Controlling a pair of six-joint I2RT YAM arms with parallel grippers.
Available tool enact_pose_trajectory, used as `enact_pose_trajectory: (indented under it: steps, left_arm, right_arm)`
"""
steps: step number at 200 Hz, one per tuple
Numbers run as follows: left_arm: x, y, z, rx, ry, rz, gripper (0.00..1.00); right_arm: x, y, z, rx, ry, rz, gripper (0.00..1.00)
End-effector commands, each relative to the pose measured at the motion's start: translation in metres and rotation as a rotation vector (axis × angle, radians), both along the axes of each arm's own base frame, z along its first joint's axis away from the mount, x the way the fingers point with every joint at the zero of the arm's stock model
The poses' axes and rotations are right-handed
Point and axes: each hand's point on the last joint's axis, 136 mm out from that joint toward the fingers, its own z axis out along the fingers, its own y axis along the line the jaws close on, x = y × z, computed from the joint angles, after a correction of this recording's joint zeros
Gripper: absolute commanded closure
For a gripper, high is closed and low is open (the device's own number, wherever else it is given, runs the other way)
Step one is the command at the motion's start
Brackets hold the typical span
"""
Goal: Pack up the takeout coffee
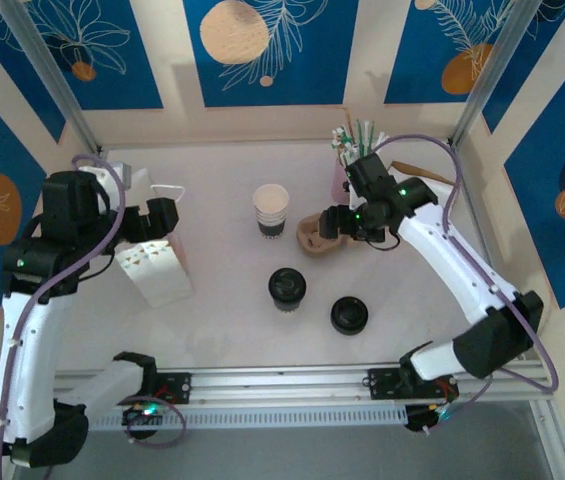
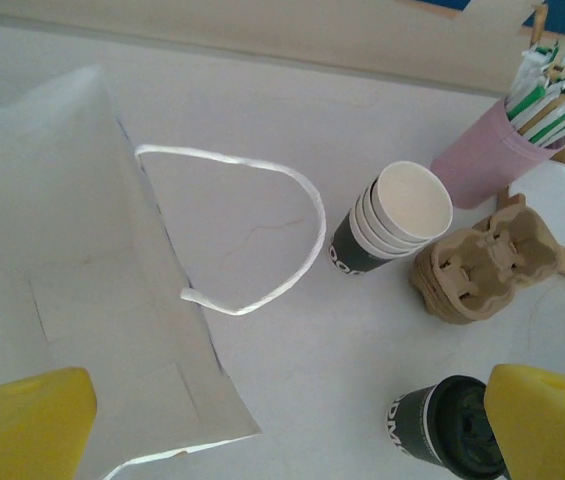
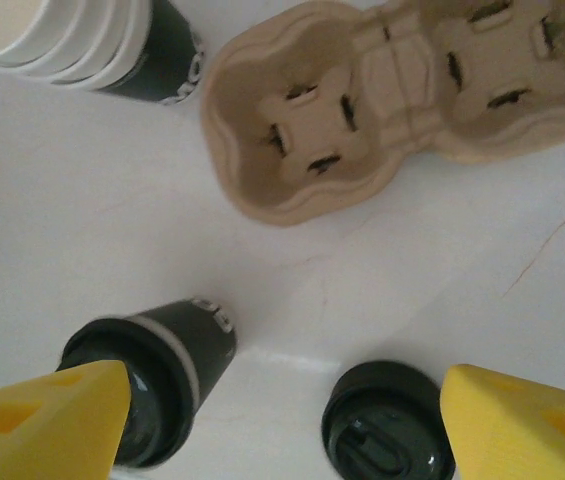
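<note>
The takeout coffee [image 1: 287, 288] is a dark-sleeved cup with a black lid, standing at the middle of the table. It also appears at the lower right of the left wrist view [image 2: 440, 432] and the lower left of the right wrist view [image 3: 157, 385]. My left gripper [image 1: 167, 215] hovers open over the white paper bag [image 1: 152, 272], its yellow fingers [image 2: 22, 425] wide apart around nothing [image 2: 287, 445]. My right gripper [image 1: 329, 222] is open above the cardboard cup carrier [image 1: 314, 240], well above the cups, holding nothing [image 3: 282, 430].
A second black lid [image 1: 349, 315] lies right of the coffee; whether a cup is under it I cannot tell. A stack of lidless white cups [image 1: 271, 210] stands behind. A pink holder of straws [image 1: 347, 165] is at the back right. The bag's handle loop [image 2: 262, 230] stands up above the table.
</note>
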Motion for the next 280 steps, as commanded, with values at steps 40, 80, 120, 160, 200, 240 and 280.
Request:
enact_pose_trajectory:
  steps: [40,80,120,160,200,240,280]
  left_arm:
    - [0.01,-0.014,-0.014,-0.06,0.048,-0.039,0.0]
    - [0.011,-0.046,-0.017,-0.017,0.062,-0.125,0.0]
    - [0.01,-0.091,-0.001,0.059,0.017,-0.226,0.0]
    - [0.009,-0.132,-0.001,0.082,0.022,-0.314,0.0]
    - [0.012,-0.175,-0.023,0.09,0.067,-0.382,0.0]
    - [0.018,-0.201,-0.055,0.084,0.145,-0.418,0.0]
    - [0.022,-0.214,-0.081,0.087,0.202,-0.433,0.0]
  right_arm:
    - [0.049,-0.017,-0.054,-0.104,0.053,0.151,0.2]
    - [0.062,-0.013,-0.068,-0.073,0.1,0.209,0.22]
    - [0.074,-0.004,-0.075,-0.065,0.093,0.235,0.27]
    - [0.085,-0.007,-0.083,-0.147,0.086,0.248,0.38]
    - [0.089,-0.001,-0.091,-0.193,0.082,0.269,0.42]
    - [0.092,0.0,-0.1,-0.243,0.094,0.284,0.42]
    - [0.097,-0.007,-0.099,-0.278,0.082,0.252,0.39]
